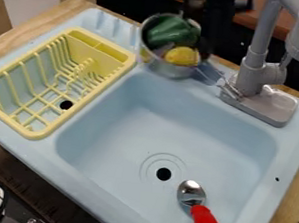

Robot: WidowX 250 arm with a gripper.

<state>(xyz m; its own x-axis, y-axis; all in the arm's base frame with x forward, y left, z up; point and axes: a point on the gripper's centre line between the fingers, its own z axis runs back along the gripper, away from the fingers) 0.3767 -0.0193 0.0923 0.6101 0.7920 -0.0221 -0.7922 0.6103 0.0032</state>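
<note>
Black gripper (208, 52) hanging at the metal pot (172, 71), 12 o'clock

Taking the middle of the view as the clock's hub. The arm is coming in from the top edge, just past 12, and the gripper is hanging down at the right-hand side of the pot. Cannot tell whether the jaws are standing apart or together, nor whether they are touching the pot's rim.

The pot is standing upright on the back ledge of the light-blue sink (287, 158), at 12 o'clock. Inside it, a dark green vegetable (172, 32) is lying toward the back, and a yellow fruit (182, 56) is sitting in front, toward the pot's 4 o'clock.

Just right of the pot, its own wire handle is reaching out toward the foot of the grey faucet (253, 74), which is rising at 1 to 2 o'clock.

From 9 to 11 o'clock a yellow dish rack (103, 49) is resting on the sink's left side, slats showing. Down in the basin, a dark drain hole (164, 174) is sitting near 6. A spoon (199, 206) is lying at 5 o'clock, its silver bowl beside the drain, its red handle running toward the bottom edge. The wooden bench (289, 203) is framing the sink.
</note>
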